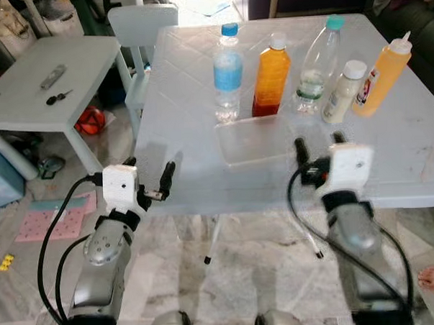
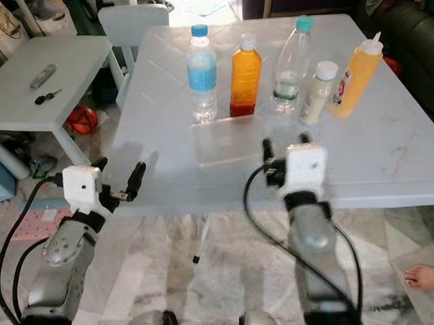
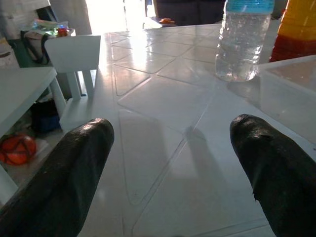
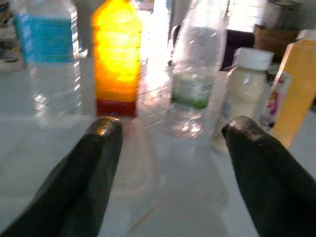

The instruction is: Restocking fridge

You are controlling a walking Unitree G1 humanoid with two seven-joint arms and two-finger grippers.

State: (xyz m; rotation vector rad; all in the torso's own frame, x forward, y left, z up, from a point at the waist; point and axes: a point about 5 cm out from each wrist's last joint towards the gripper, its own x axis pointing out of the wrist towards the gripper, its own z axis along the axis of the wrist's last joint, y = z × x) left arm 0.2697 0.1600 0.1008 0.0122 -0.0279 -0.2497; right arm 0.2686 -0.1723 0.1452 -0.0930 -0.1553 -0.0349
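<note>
While both claws hover spread and empty at the near edge of the table (image 1: 199, 84), the bottles stand in a tight far row. The left claw (image 1: 151, 177) is just off the near-left corner, the water bottle (image 1: 228, 72) ahead. Beside it the orange juice bottle (image 1: 270, 83) touches a clear tray (image 1: 256, 141). The right claw (image 1: 319, 147) faces the clear bottle (image 1: 317, 64), white bottle (image 1: 343, 91) and squeeze bottle (image 1: 381, 72); a wide approach would likely topple a neighbour.
</note>
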